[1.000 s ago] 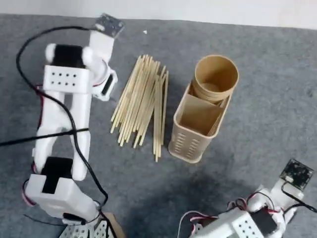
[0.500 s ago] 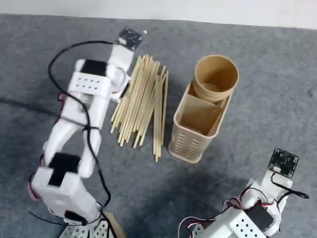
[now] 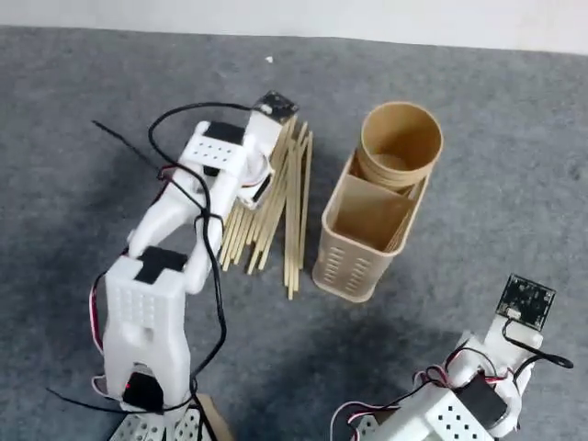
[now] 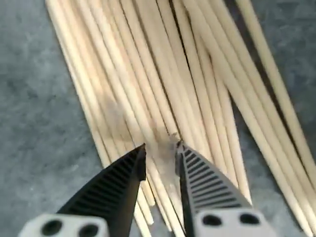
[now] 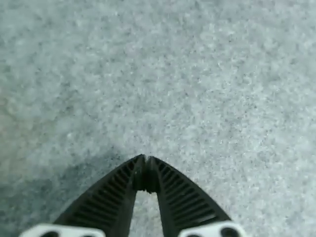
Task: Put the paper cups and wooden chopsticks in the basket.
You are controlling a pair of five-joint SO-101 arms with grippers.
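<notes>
Chopsticks (image 3: 294, 216) lie just beside basket (image 3: 354, 266); left gripper (image 4: 160, 148) over them.

The counter (image 3: 514, 184) I worked over was grey and felt-like, with a fine speckled nap that showed clearly from close up. Along its 12 o'clock side ran a pale strip (image 3: 367, 16), plain and much lighter than the grey. A small white speck (image 3: 268, 61) lay on the counter near that strip, at about 11 o'clock from the middle. Down at 7 o'clock, at the very edge of the high view, a tan wooden corner (image 3: 209, 411) poked in over the grey.
</notes>
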